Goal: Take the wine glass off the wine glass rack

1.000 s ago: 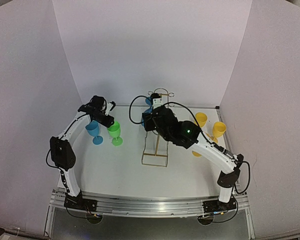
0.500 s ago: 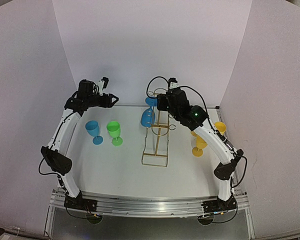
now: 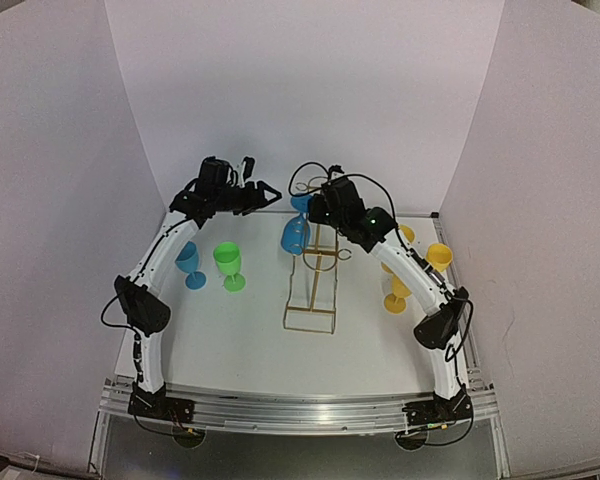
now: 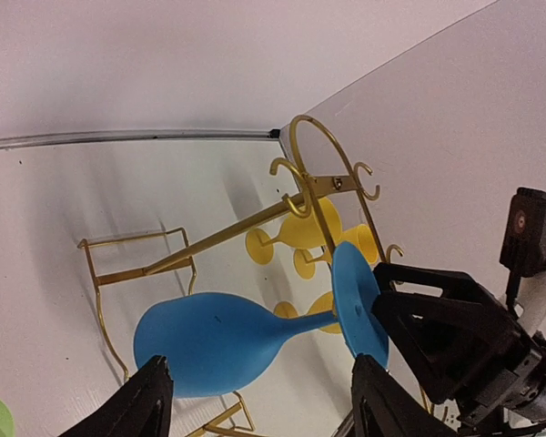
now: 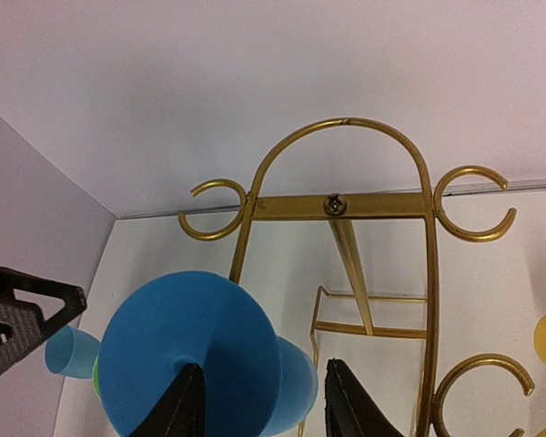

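Wine glass (image 3: 296, 235), R arm (image 3: 375, 222) up, jaws apart

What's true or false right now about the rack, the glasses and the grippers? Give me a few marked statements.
1. A blue wine glass hangs upside down on the wine glass rack. True.
2. The left gripper is shut on that glass. False: it is open and holds nothing.
3. A green wine glass stands on the table left of the rack. True.
4. The yellow wine glasses hang on the rack. False: they sit on the table to its right.
5. The right gripper is open at the hanging glass's foot. True.
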Tool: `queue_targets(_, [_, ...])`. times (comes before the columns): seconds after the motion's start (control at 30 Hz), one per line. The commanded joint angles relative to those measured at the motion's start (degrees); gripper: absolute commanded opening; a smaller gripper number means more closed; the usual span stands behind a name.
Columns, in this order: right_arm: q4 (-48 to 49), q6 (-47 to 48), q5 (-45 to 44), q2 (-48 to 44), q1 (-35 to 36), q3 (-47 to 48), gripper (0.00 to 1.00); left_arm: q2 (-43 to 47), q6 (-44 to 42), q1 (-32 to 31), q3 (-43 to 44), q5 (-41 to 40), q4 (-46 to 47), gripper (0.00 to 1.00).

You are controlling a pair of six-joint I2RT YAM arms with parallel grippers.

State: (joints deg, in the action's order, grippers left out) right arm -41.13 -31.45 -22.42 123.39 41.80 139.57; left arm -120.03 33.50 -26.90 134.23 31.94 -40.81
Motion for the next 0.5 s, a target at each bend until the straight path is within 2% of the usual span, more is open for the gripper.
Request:
queue_targets(0.0, [1.60,-1.31,2.26,0.92,-0.11,2.68,0.39,-0.91,4.38,-1.29,3.99,0.52,4.93,0.64])
queue_targets(0.17, [2.24,-1.50,3.26,2.08,-0.14,2.80,0.38,-2.31,5.33,-1.75,5.23,0.48,7.25,0.59])
queue_targets(0.47, [3.25,-1.96,5.10,3.45,-0.14,2.99,0.38,-2.93,6.24,-3.16,4.01,0.30,7.39,0.57])
